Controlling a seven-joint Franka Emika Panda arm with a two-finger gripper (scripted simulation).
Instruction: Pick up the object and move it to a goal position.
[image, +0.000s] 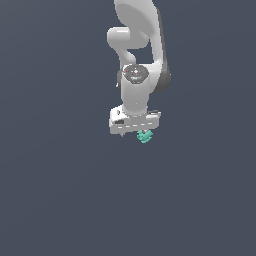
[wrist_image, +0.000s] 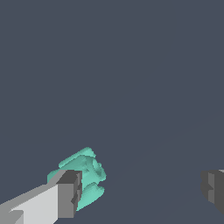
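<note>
The object (image: 144, 136) is a tiny teal-green knobbly lump, peeking out just under the white hand in the exterior view. My gripper (image: 135, 131) hovers right over it, with its fingers mostly hidden by the hand. In the wrist view the gripper (wrist_image: 142, 190) is open, its jaws far apart. The object (wrist_image: 87, 173) lies close against one dark-tipped finger (wrist_image: 69, 193), which covers part of it. The other fingertip (wrist_image: 213, 188) is far from it, with bare grey floor between them. I cannot tell whether the near finger touches the object.
A flat dark grey floor (image: 55, 190) fills both views. The white arm (image: 137, 35) rises behind the hand toward the top of the exterior view.
</note>
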